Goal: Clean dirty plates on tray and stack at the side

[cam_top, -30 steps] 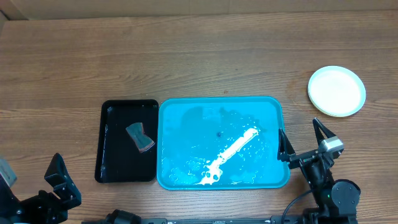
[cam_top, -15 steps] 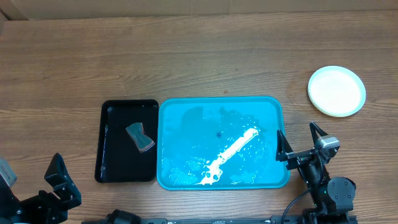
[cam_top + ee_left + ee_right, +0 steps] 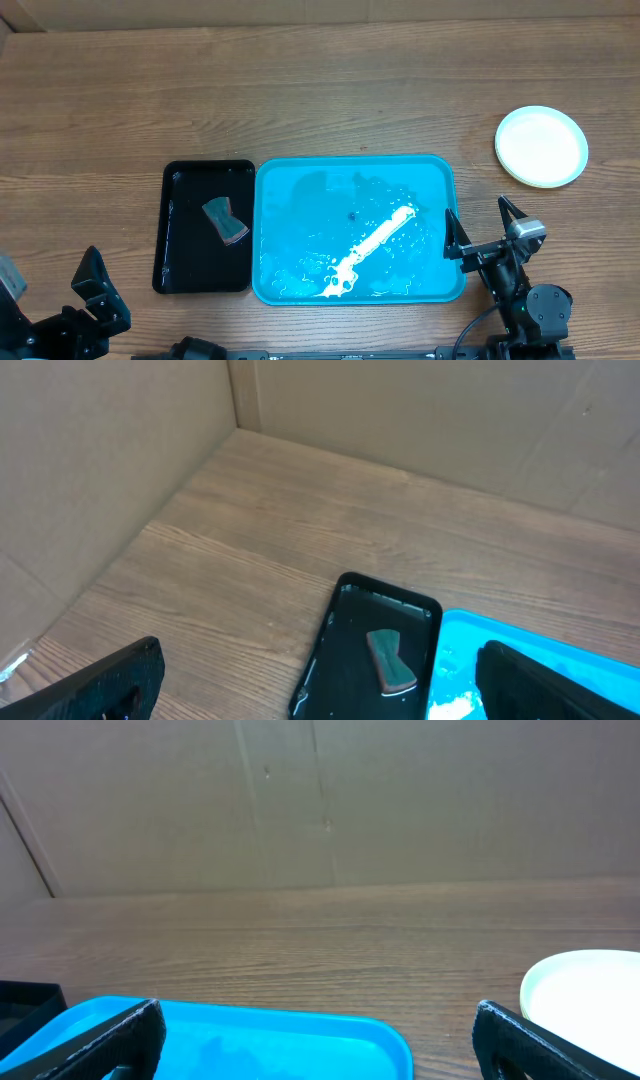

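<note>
Far right on the table (image 3: 300,90): the plates (image 3: 541,146) sit in a neat pile, well apart from the tray (image 3: 300,170). I cannot tell how many are in the pile.
Middle, near side: the tray has no plate on it, only wet marks and a white streak (image 3: 375,240).
Left of the tray: a black tray (image 3: 180,270) sits just beside it, with a grey pad (image 3: 225,221) inside.
How the plates feel: I think they are light, thin and stiff. They may be wet, so they could slip.
Where to hold: the rim looks best, with one finger on top and one under. The flat middle gives nothing to pinch.
Right pincer (image 3: 476,206): wide open and holding nothing. It hovers at the tray's near right corner and points to the far side. The plates are far and right of it.
Left pincer (image 3: 318,650): wide open and holding nothing. It sits at the near left, away from the plates, and looks toward the black tray.
</note>
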{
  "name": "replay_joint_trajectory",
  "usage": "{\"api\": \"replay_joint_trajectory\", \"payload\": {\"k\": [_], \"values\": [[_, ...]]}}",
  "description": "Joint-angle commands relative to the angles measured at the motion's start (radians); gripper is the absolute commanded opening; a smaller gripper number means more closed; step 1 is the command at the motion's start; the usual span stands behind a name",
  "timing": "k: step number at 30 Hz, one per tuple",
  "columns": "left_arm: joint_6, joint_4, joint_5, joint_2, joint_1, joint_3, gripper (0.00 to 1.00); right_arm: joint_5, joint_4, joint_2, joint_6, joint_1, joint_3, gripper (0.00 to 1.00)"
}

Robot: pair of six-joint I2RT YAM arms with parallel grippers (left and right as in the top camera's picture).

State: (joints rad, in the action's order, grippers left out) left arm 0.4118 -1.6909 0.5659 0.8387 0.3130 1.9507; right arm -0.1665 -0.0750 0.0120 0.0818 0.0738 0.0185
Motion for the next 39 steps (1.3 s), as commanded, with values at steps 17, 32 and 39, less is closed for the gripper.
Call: {"api": "replay_joint_trajectory", "payload": {"k": [17,32,39], "values": [[-0.008,0.002,0.017,0.005,0.006,0.0,1.0,0.013,0.005,-0.009,0.0,0.005,-0.011,1.0],[-0.005,0.084,-0.113,0.003,-0.019,-0.027,1.0,0.013,0.005,-0.009,0.0,0.005,-0.011,1.0],[-0.019,0.472,-0.219,-0.054,-0.215,-0.274,1.0,0.013,0.005,-0.009,0.0,0.005,-0.011,1.0]]}}
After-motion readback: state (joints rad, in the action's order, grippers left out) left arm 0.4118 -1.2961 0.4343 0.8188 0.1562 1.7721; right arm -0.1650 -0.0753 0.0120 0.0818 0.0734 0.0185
